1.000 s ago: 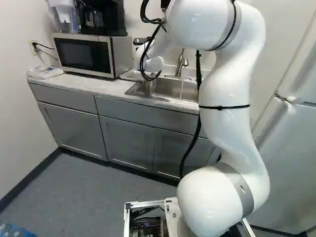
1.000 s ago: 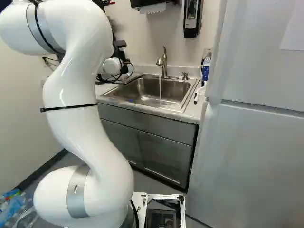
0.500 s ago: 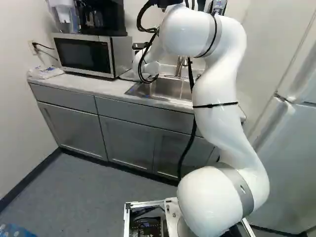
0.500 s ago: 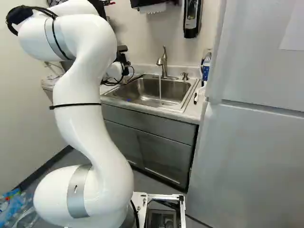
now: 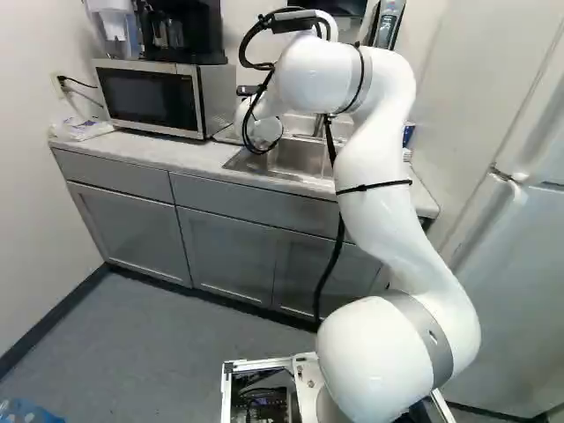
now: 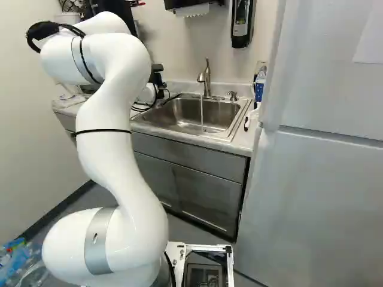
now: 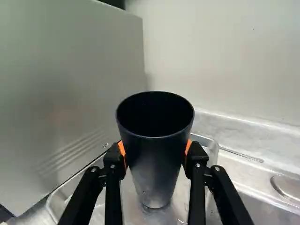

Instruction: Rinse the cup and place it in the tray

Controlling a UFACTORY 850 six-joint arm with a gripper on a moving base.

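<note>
I can't see the bottom inside the cup (image 7: 156,178); it's lost in black. Its far side is hidden too, and I can't tell whether its base touches the tray (image 7: 58,200). The cup and the fingers (image 7: 112,192) block parts of that tray, and the fingers' near ends run out of my wrist view. So does a round metal disc (image 7: 287,186). In the left base view, my arm (image 5: 374,176) covers part of the sink (image 5: 295,157) and faucet. The refrigerator (image 6: 323,197) is cut off in the right base view.
</note>
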